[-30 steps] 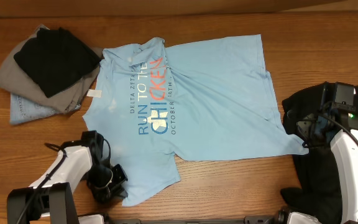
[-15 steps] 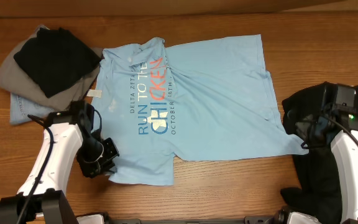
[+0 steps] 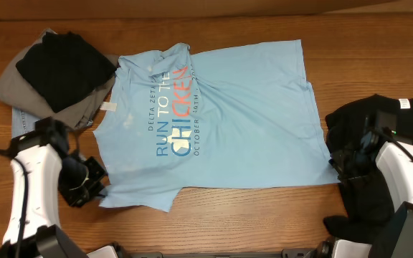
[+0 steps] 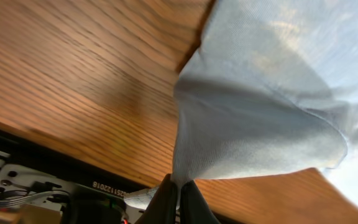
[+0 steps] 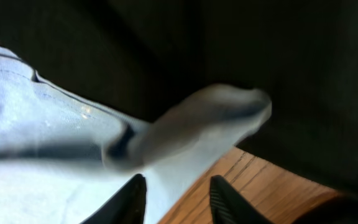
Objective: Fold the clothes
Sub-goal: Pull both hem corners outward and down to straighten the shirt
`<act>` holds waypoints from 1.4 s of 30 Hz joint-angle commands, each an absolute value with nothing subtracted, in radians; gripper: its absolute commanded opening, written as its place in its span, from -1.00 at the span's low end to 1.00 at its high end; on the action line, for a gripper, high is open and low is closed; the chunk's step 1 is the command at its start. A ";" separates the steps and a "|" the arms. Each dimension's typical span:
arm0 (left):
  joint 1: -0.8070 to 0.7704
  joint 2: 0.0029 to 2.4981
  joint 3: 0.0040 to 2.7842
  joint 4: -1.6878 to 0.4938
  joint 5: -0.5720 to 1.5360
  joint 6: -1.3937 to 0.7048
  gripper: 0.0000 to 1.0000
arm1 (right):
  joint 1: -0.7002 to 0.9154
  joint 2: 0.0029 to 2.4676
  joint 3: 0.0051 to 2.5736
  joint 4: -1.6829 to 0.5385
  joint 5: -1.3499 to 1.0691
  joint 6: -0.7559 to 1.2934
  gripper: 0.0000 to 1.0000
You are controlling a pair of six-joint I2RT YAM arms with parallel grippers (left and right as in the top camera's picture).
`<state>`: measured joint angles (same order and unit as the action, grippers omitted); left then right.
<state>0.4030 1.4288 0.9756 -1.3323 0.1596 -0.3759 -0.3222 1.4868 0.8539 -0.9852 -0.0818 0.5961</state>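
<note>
A light blue T-shirt [image 3: 228,115] with "RUN TO THE CHICKEN" print lies spread on the wooden table. My left gripper [image 3: 97,192] is shut on the shirt's near left corner; the left wrist view shows the cloth [image 4: 253,118] pinched between the fingers [image 4: 179,193] and stretched away from them. My right gripper [image 3: 339,163] is open over the shirt's near right corner [image 5: 185,134], next to black clothes [image 3: 382,136]. In the right wrist view the fingers [image 5: 176,199] straddle blue cloth without closing.
A pile of folded clothes, black [image 3: 63,64] on grey [image 3: 20,86] on denim, sits at the far left. A heap of black garments [image 5: 278,56] fills the right side. Bare wood [image 3: 264,215] runs along the near edge.
My left gripper has dragged the shirt's near left corner to the left and up, flattening the lower edge. My right gripper has lowered the shirt's near right corner and let it go.
</note>
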 commanded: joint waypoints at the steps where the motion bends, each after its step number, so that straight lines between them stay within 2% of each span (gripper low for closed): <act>1: 0.465 1.384 1.007 -1.338 0.151 -0.335 -0.92 | -0.331 1.489 0.840 -0.979 -0.160 0.524 -0.11; 5: 0.520 1.355 1.015 -1.339 0.152 -0.324 -0.91 | -0.331 1.489 0.824 -0.992 -0.175 0.500 0.03; 17: 0.569 1.331 1.038 -1.333 0.158 -0.299 -0.92 | -0.331 1.489 0.781 -1.074 -0.181 0.509 0.03; 20: 0.569 1.331 1.038 -1.331 0.158 -0.298 -0.92 | -0.331 1.489 0.770 -1.116 -0.181 0.553 -0.01; 22: 0.569 1.331 1.038 -1.331 0.158 -0.296 -0.91 | -0.331 1.489 0.744 -1.116 -0.178 0.579 -0.13; 28: 0.569 1.331 1.038 -1.330 0.174 -0.283 -0.92 | -0.331 1.489 0.621 -0.986 -0.183 0.646 -0.27; 35: 0.569 1.331 1.039 -1.327 0.176 -0.283 -0.92 | -0.331 1.489 0.613 -0.940 -0.188 0.652 -0.52; 40: 0.569 1.331 1.048 -1.323 0.176 -0.283 -0.92 | -0.332 1.489 0.640 -0.928 -0.129 0.663 -0.50; 41: 0.569 1.331 1.051 -1.323 0.177 -0.282 -0.92 | -0.332 1.489 0.640 -0.928 -0.129 0.663 -0.46; 42: 0.569 1.331 1.054 -1.324 0.178 -0.279 -0.92 | -0.332 1.489 0.640 -0.928 -0.128 0.663 -0.34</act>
